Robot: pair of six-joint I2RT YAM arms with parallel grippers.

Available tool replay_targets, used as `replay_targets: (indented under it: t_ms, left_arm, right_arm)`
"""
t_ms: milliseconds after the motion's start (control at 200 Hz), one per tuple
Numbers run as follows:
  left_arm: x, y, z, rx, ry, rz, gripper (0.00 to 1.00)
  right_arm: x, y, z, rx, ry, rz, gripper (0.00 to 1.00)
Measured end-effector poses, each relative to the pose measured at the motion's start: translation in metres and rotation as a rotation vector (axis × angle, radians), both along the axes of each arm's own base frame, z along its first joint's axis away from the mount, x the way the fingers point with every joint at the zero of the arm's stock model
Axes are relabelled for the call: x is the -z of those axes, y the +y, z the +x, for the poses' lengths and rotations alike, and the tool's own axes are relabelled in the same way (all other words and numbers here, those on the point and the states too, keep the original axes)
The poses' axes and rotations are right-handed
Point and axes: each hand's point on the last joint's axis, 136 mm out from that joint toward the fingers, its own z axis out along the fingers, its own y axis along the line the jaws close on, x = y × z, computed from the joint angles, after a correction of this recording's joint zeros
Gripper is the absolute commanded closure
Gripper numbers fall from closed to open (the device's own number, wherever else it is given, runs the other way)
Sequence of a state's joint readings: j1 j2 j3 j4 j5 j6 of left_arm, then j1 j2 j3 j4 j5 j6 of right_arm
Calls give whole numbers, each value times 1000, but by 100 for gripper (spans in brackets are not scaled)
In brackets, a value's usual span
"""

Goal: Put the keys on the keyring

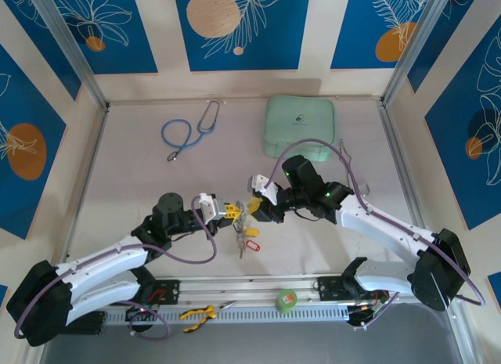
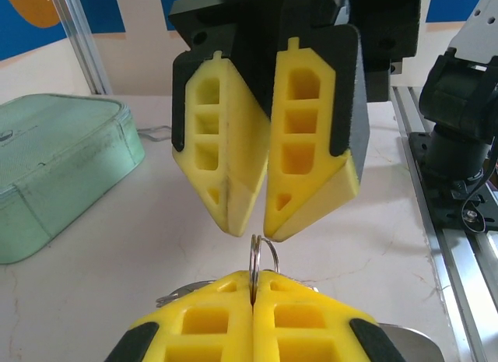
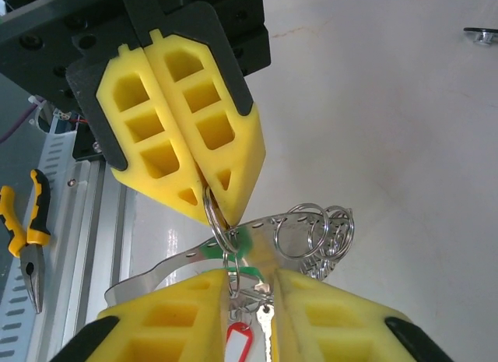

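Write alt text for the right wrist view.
The left gripper, shut, pinches a thin metal ring above a bunch of keys with green and red tags. The right gripper sits below, its yellow fingers apart either side of the bunch.

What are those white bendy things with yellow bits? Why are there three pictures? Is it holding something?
Those are robot arms: a left arm and a right arm. Each ends in a gripper: two yellow fingers that pinch. One picture looks down from above; the other two come from little cameras on the wrists, so fingers look huge. The left gripper is pinching a small metal ring, and the keys with coloured tags dangle under it. The right gripper has its fingers slightly apart beside that ring. On the table lie a blue stethoscope and a green case; a tape roll and pliers sit at the near edge.
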State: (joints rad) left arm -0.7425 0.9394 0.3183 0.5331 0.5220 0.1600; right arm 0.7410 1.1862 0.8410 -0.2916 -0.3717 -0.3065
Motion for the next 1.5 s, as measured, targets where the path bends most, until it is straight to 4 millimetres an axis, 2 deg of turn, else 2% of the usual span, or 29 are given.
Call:
replay_targets:
  t_ms: [380,625,905,980,1215,1501]
  left_arm:
    - [-2,-1,1,-2,1,-18,100]
    - [-5,-1,1,-3,-4,-32,100]
    - [-3,-3,3,-4,-3,-40,100]
    - [0,-3,3,-5,8,-37,100]
    - [-6,-4,4,-6,-2,-66,100]
    - [-9,-4,4,-5,-14,-81,100]
  right_arm:
    - [6,1,1,-4,19,-8,81]
    - [8,0,-1,-14,33,-12,96]
    - [13,1,0,-20,57,-16,96]
    - [17,2,0,-24,71,-22,94]
    - [18,2,0,-18,80,-22,75]
    - [-12,2,2,-23,4,61,71]
